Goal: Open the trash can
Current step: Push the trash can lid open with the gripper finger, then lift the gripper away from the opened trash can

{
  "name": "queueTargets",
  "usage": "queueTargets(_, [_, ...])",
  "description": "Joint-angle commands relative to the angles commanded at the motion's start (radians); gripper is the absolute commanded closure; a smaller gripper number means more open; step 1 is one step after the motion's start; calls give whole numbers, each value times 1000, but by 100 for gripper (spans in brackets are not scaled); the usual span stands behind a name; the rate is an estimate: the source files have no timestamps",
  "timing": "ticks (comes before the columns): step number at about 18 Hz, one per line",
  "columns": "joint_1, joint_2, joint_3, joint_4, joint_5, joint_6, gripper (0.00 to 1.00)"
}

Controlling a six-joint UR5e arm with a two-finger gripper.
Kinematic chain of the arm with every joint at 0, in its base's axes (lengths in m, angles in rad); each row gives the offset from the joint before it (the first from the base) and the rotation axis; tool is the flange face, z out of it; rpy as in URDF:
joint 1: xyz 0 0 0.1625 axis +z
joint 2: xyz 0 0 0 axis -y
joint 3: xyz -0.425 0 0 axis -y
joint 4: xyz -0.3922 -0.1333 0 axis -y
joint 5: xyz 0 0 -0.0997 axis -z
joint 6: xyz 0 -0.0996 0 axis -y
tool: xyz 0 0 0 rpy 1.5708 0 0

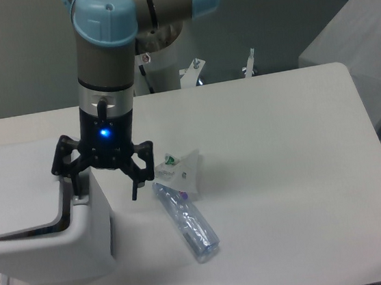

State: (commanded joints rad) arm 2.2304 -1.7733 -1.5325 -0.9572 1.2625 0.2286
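Trash can (51,251) cut off at left edge, lid (15,204) down. Claw (106,186) spread wide, empty, left fingertip (79,189) at can's rim; contact unclear.

A white table (280,146) carries the trash can (47,241) lower left, a clear bottle (187,223) (lying flat) and a crumpled wrapper (182,169) near centre
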Motion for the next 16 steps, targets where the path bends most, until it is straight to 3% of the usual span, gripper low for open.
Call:
queueTargets(5, [11, 0, 72, -6, -3, 0, 0])
queueTargets(11, [98, 9, 138, -18, 5, -3, 0])
queueTargets(14, [129, 11, 160, -35, 136, 14, 0])
queueTargets(16, [147, 12, 167, -99, 187, 108, 0])
